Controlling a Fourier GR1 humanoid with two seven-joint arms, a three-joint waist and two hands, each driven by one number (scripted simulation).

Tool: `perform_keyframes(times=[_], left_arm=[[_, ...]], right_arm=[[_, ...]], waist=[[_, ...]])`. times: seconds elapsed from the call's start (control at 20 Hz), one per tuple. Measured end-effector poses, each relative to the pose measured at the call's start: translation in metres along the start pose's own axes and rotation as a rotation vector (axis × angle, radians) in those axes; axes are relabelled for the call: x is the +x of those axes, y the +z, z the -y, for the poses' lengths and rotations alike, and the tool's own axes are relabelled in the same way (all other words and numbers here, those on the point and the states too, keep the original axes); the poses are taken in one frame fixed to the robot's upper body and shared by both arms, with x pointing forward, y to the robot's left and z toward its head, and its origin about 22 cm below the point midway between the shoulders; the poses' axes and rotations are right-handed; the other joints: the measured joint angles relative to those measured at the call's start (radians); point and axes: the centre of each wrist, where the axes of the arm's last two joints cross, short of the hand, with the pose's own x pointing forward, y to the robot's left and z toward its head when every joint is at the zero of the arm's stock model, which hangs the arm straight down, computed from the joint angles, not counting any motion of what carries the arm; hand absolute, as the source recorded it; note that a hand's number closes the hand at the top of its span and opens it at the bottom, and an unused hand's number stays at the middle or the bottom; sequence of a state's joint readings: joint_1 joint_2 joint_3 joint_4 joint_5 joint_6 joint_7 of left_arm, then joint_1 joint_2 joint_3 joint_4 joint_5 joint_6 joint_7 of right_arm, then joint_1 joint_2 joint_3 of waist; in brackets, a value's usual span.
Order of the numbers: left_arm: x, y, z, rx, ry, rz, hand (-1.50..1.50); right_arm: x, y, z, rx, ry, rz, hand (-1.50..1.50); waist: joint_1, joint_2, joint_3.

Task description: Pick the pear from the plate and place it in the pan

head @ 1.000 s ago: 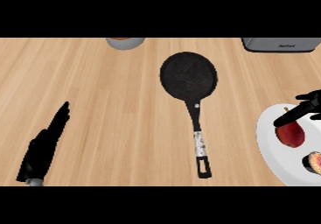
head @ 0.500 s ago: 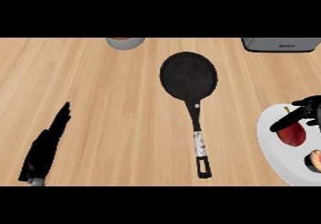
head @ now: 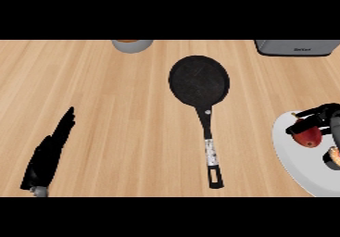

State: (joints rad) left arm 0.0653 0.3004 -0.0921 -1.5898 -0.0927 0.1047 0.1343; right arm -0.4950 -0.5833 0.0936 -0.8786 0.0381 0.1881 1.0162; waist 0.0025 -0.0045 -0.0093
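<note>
You see the wooden counter from above. In the middle lies the black pan, flat on the wood. Its long handle points down toward you and has a shiny silver part near the end.

At the right edge sits a white plate, partly cut off by the side of the view. The pear is on this plate, near its upper left part. It looks red and yellowish. The pear is well apart from the pan.

Your right hand is on top of the pear. Its black fingers curl over and around the pear, so the hand is holding it. The pear looks like it is touching the plate or is just above it; you cannot tell which. Part of the hand runs off the right side of the view.

Just beside the pear, lower on the plate, you see another round thing with a dark and red rim. It is cut off by the edge, so you cannot tell what it is.

Your left hand rests at the lower left, well apart from the pan. Its fingers are straight and close together, and they hold nothing.

At the top edge you see a grey bowl and, at the top right, a grey box.
</note>
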Motion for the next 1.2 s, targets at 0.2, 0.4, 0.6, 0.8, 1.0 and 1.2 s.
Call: perform_keyframes(times=[0.2, 0.4, 0.6, 0.8, 1.0, 1.2], left_arm=[[0.0, 0.002, -0.002, 0.001, -0.004, 0.004, 0.0], [-0.005, 0.008, -0.004, 0.001, -0.004, 0.002, 0.0], [0.002, 0.003, -0.004, -0.014, -0.008, 0.017, 0.0], [0.004, 0.001, -0.001, -0.032, -0.003, 0.023, 0.0], [0.006, -0.001, 0.0, -0.028, -0.001, 0.025, 0.0], [0.008, -0.002, -0.001, -0.025, 0.0, 0.029, 0.0]], right_arm=[[-0.003, 0.0, 0.0, 0.015, -0.049, 0.018, 1.5], [-0.006, 0.0, -0.003, 0.006, -0.047, 0.044, 1.5], [0.004, 0.016, 0.003, -0.033, 0.21, 0.238, 1.5], [0.016, 0.039, 0.01, -0.117, 0.478, 0.47, 1.5], [0.022, 0.054, 0.029, -0.296, 0.553, 0.708, 1.5], [0.034, 0.078, 0.049, -0.502, 0.525, 0.994, 1.5]], waist=[[-0.001, -0.001, -0.001], [-0.001, -0.001, -0.001], [0.022, 0.008, 0.006], [0.043, 0.016, 0.011], [0.042, 0.018, 0.014], [0.039, 0.016, 0.015]])
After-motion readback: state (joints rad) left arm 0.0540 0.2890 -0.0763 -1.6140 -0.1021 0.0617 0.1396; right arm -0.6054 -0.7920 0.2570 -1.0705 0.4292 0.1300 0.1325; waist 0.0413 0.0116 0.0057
